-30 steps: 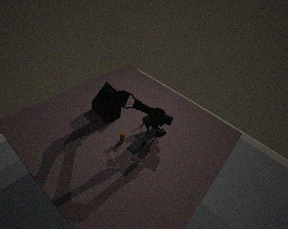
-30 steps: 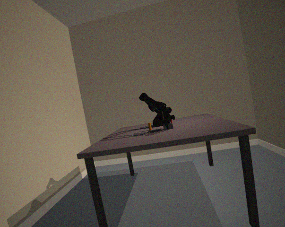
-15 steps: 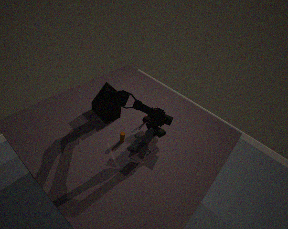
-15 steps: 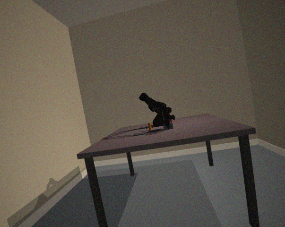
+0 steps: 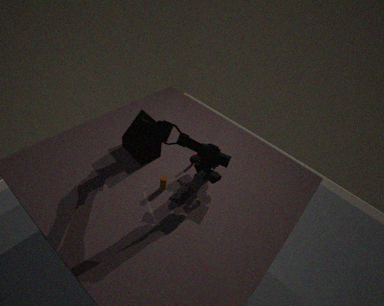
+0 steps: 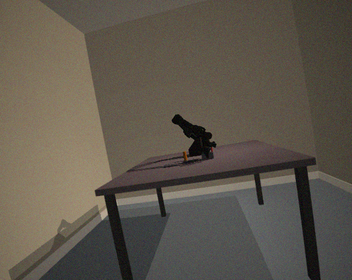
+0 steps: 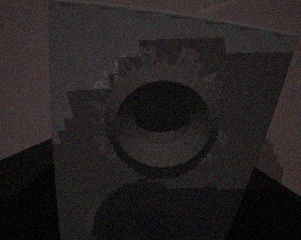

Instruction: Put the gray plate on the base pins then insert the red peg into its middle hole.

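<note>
My gripper (image 5: 203, 169) (image 6: 206, 153) (image 7: 146, 141) is shut on the gray plate (image 6: 211, 155) (image 7: 80, 55). In the wrist view its dark fingers press the plate's two long sides, and one large round hole faces the camera. The plate is at table height in the exterior view; whether it touches the table cannot be told. The red peg (image 5: 194, 155) (image 6: 212, 149) stands upright beside the gripper, partly hidden by it in the top view. The base and its pins cannot be made out in the arm's shadow.
An orange cylinder (image 5: 163, 183) (image 6: 185, 156) stands upright on the table (image 5: 251, 204) (image 6: 260, 153), between the arm's black base block (image 5: 141, 139) and the gripper's shadow. The arm's long shadows cross the table.
</note>
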Controlling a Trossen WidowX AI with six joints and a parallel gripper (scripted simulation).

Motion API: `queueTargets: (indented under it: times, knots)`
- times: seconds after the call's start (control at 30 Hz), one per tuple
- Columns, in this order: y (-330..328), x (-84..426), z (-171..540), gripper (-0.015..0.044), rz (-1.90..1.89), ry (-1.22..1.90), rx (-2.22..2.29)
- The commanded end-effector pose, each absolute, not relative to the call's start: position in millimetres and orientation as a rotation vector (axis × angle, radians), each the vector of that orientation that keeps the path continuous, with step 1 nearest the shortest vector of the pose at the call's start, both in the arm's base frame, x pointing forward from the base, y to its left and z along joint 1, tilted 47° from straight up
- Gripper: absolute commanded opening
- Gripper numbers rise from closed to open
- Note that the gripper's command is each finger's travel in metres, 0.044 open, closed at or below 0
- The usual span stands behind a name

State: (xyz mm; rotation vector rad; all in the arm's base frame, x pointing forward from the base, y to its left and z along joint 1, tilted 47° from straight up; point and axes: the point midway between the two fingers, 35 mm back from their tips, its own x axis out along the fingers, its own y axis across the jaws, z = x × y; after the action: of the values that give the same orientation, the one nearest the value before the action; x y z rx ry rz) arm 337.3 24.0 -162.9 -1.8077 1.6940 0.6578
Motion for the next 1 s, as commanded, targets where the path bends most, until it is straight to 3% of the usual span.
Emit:
queueTargets:
  times: [0.0,0.97]
  knots:
    - [33,340,-156,0.0,0.654,1.685,-1.807]
    - [97,339,-93,0.0,0.66,1.68,-1.803]
